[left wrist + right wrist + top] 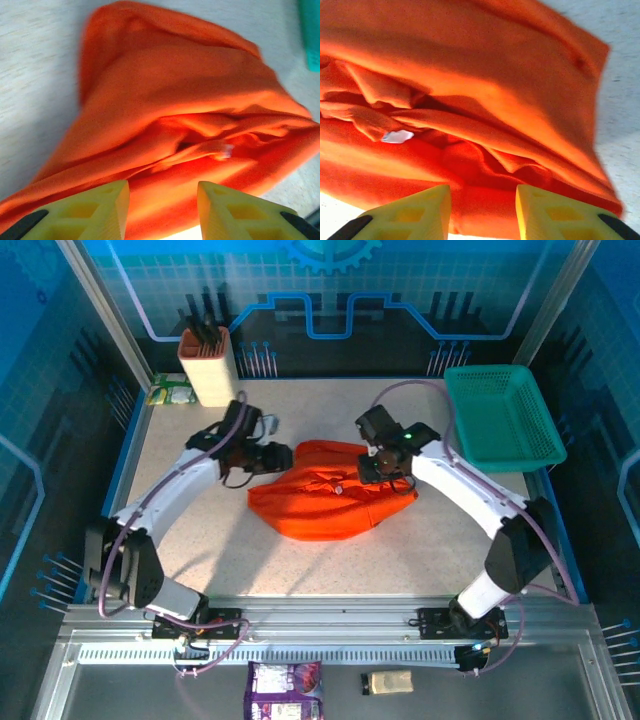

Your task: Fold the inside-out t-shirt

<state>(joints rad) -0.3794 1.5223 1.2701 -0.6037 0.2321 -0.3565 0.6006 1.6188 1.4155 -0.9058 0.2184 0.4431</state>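
Note:
The bright orange-red t-shirt (330, 505) lies crumpled in a rough heap at the middle of the table. My left gripper (284, 458) is at its upper left edge and my right gripper (380, 472) at its upper right edge. In the left wrist view the yellow fingers (107, 210) of the left gripper (162, 202) stand apart and open over the t-shirt (170, 90), with folds and a small white label (226, 150) ahead. The right gripper (482, 205) is likewise open over the t-shirt (485, 100), near a white label (397, 136).
A teal mesh basket (500, 418) stands at the back right. A beige holder with dark tools (207, 365) and a green-white item (172, 392) sit at the back left. Two packets (285, 688) lie beyond the front rail. Bare tabletop (330, 570) lies in front of the shirt.

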